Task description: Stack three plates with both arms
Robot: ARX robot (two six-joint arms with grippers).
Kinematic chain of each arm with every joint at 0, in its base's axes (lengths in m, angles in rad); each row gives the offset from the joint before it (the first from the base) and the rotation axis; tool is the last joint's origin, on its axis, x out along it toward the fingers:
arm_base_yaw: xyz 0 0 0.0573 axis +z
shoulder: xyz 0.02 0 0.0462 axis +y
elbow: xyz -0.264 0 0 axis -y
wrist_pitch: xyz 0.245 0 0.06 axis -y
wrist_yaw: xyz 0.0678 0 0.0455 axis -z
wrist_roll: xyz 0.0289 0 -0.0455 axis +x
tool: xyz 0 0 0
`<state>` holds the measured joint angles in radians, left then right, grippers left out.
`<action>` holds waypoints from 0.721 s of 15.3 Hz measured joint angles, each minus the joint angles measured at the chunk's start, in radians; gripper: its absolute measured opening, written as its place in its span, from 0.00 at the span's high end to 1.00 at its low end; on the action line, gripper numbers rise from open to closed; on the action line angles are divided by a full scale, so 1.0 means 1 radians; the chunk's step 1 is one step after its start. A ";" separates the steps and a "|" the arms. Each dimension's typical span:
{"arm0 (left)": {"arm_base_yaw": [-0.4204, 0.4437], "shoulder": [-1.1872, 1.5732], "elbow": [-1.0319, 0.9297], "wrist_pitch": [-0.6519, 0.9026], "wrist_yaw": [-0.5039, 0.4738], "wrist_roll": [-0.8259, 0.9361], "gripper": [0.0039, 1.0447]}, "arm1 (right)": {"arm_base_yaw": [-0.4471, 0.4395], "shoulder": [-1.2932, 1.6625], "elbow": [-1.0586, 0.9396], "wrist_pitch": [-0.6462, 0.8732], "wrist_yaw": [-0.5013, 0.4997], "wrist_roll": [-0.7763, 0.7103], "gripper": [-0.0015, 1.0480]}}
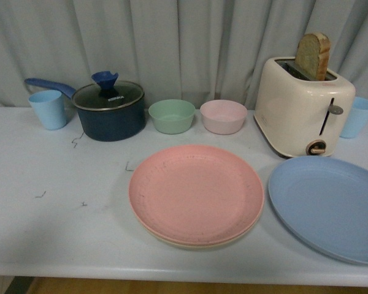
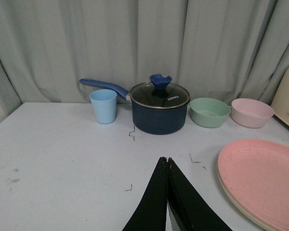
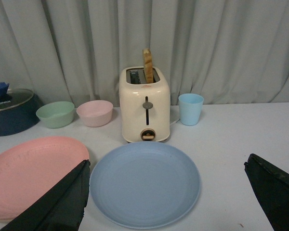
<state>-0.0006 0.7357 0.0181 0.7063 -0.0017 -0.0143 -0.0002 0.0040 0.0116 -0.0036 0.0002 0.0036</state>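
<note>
Left gripper [image 2: 167, 160] is pinched closed, empty; right gripper [image 3: 167, 164] gapes wide, empty. Three plates: pink plate [image 1: 196, 193] atop beige plate [image 1: 193, 245], blue plate [image 1: 328, 205] alone at their 3 o'clock, just ahead of the right fingers [image 3: 62, 197]. Two bowls at 12: green bowl [image 1: 172, 116], pink bowl [image 1: 223, 116].

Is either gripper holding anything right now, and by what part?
Nothing is held. The left gripper is shut with nothing between its fingers; the right gripper is open and empty.
</note>
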 joint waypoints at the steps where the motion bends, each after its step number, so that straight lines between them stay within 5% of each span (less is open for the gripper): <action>1: 0.000 -0.053 -0.007 -0.048 0.000 0.000 0.99 | 0.000 0.000 0.000 0.000 0.000 0.000 0.06; 11: 0.000 -0.431 -0.007 -0.401 0.000 0.000 0.99 | 0.000 0.000 0.000 0.000 0.000 0.000 0.06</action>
<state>-0.0006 0.3046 0.0109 0.3050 -0.0017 -0.0143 -0.0002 0.0040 0.0116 -0.0036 0.0002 0.0036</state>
